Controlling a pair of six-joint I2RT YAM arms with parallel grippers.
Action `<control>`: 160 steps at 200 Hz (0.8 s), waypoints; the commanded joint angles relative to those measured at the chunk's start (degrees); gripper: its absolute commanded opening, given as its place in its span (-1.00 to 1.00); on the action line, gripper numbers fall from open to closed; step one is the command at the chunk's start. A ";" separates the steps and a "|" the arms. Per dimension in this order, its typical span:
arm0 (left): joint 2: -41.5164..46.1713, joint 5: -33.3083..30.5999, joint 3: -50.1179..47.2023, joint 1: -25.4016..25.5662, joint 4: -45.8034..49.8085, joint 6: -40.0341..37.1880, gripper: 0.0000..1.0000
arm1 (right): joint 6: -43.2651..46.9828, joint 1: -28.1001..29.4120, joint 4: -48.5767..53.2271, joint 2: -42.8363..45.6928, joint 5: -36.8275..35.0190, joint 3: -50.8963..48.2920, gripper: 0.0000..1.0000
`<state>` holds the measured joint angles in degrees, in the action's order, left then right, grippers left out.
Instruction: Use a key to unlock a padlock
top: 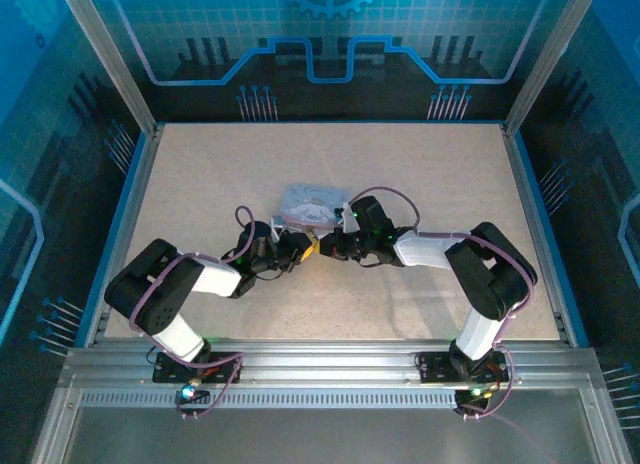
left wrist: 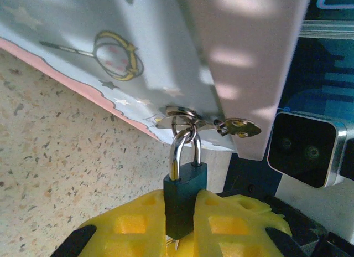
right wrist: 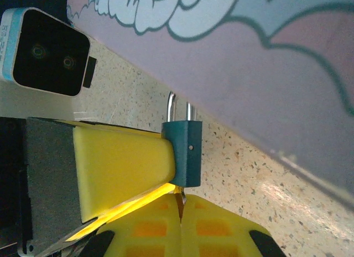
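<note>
Right, the left gripper [left wrist: 184, 212] is clamped on the dark blue-green body of the padlock [left wrist: 185, 197], low centre of the left wrist view, with its yellow fingers [left wrist: 146, 210] pressing on either side; the silvery shackle [left wrist: 185, 149] is closed through the hasp [left wrist: 182, 118] of the cartoon-printed tin [left wrist: 83, 35]. At the bottom of the right wrist view, the right gripper [right wrist: 181, 212] has its pads together on a thin dark sliver I take to be the key [right wrist: 180, 195]; its tip is right at the padlock's underside, but I can't tell whether it has entered the keyway. I judge this to be the insertion step; next I'd line the blade up with the slot, push in gently, then twist while the left side braces the body; any skew could jam the key or make it slip.
</note>
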<state>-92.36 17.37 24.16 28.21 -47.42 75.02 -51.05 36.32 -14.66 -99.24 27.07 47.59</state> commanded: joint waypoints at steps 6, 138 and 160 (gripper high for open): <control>2.16 0.06 0.66 0.70 1.21 -1.28 -0.78 | 1.21 0.36 -2.57 0.43 2.02 -0.77 -0.83; 4.24 -0.14 2.78 0.64 4.71 -1.34 -0.78 | 55.86 9.85 13.72 23.02 -27.90 -3.91 -0.07; 4.39 -0.01 2.88 0.69 4.80 -0.93 -0.78 | 69.13 12.09 11.63 23.99 -32.92 -5.26 0.16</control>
<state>-89.69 17.37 25.04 28.36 -42.24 74.89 -3.14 46.24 -1.76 -76.23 3.46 44.34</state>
